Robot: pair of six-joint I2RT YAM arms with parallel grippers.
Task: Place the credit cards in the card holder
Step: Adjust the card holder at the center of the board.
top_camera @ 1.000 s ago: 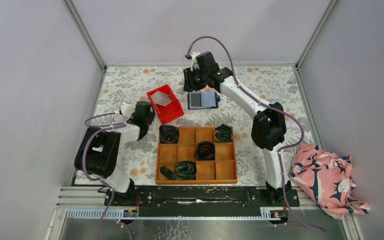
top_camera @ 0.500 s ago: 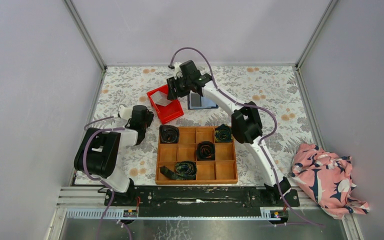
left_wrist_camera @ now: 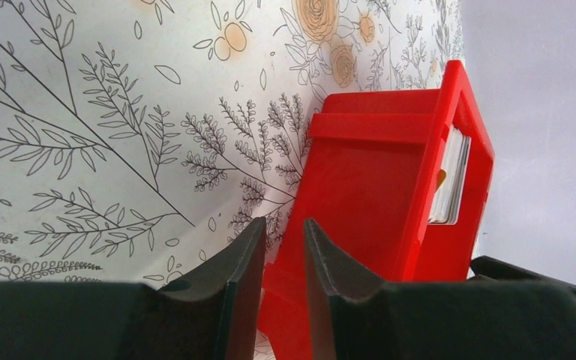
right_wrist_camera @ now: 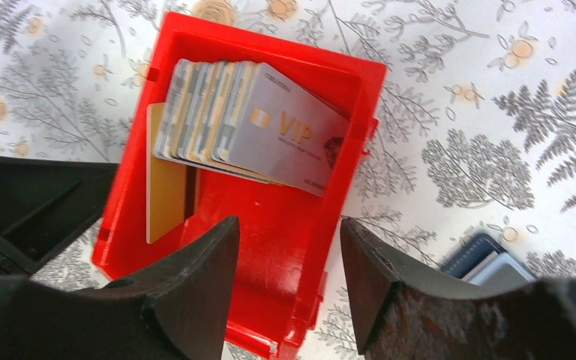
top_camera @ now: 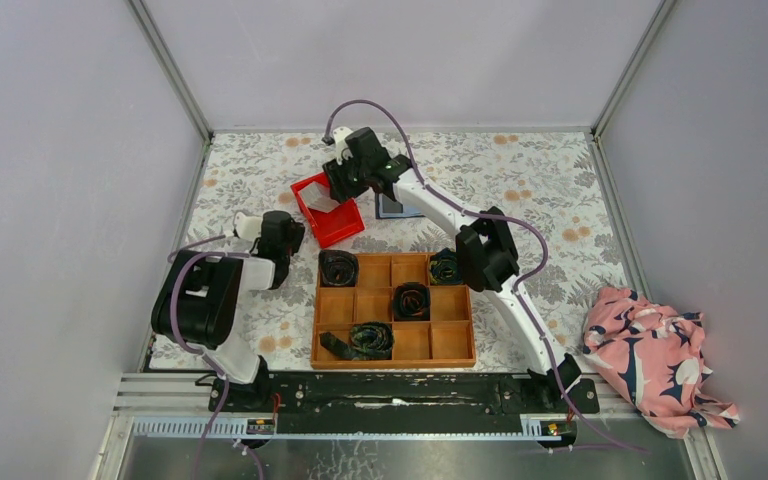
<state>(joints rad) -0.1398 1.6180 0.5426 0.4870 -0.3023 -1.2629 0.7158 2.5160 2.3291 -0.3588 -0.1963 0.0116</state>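
The credit cards lie in a red bin (top_camera: pixel 335 225): a fanned stack of several pale cards (right_wrist_camera: pixel 281 127) topped by a "VIP" card, and an orange-tan card (right_wrist_camera: pixel 166 184) standing against the bin's left wall. My right gripper (right_wrist_camera: pixel 289 225) hangs open above the bin's floor (top_camera: pixel 338 190), holding nothing. The card holder (top_camera: pixel 392 208), navy with pale pockets, lies just right of the bin, partly under my right arm; its corner (right_wrist_camera: pixel 487 259) shows. My left gripper (left_wrist_camera: pixel 283 225) sits low by the bin's outer wall (left_wrist_camera: pixel 367 195), its jaws a narrow gap apart and empty. The pale cards (left_wrist_camera: pixel 450 176) show over the rim.
A wooden grid tray (top_camera: pixel 392 310) with several dark rolled fabric bundles sits in front of the bin. A pink flowered cloth (top_camera: pixel 650 360) lies heaped at the right edge. Grey walls close in the floral-patterned table on three sides.
My right arm has swung left from above the card holder to above the red bin, and its jaws have spread wider. The left gripper has barely shifted beside the bin.
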